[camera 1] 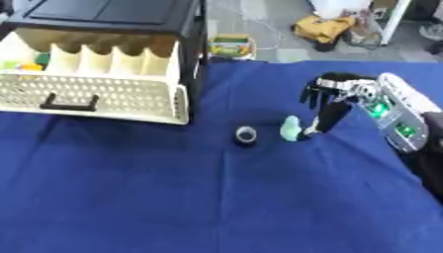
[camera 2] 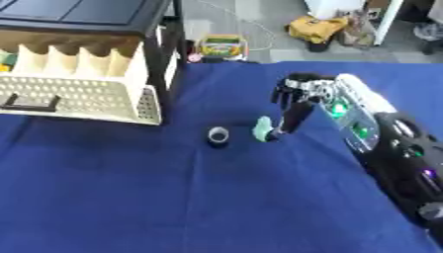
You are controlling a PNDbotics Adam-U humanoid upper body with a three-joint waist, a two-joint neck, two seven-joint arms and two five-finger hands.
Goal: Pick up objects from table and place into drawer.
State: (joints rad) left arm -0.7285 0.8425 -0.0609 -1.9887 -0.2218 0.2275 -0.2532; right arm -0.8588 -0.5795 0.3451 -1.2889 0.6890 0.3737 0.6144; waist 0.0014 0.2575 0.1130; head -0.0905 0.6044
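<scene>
A: View differences? The right eye view shows more of the right arm (camera 2: 380,133), its black lower section reaching the lower right corner. The left eye view cuts that arm at the right edge but shows more of the open drawer (camera 1: 95,91) at upper left, including small green and orange items in its far left end.

B: Agreed. Drawer is cream, perforated front, dark handle, pulled out of a black cabinet (camera 1: 112,15). Both sit on the blue-covered table (camera 1: 216,197).

A: Task things, centre of frame: 1 pale green object (camera 1: 291,129), upright, shape unclear, and 1 small dark ring-shaped object (camera 1: 246,135) just to its left, lying on the cloth. The 2 are near each other, not touching.

B: Position relative to the right robot hand (camera 1: 329,111)?

A: The green object stands just left of the fingertips (camera 1: 308,132). The fingers point down and toward frame left, thumb tip at the object's lower right side. Touching or a hair apart: cannot tell. The ring lies further left, clear of the hand.

B: Hand state?

A: Thumb extended, fingers bent down, spread apart; nothing enclosed, nothing lifted.

B: Left robot hand?

A: Shows in neither view.

B: Background: floor clutter at the top edge, a yellow-green box (camera 1: 230,47) just beyond the table.
</scene>
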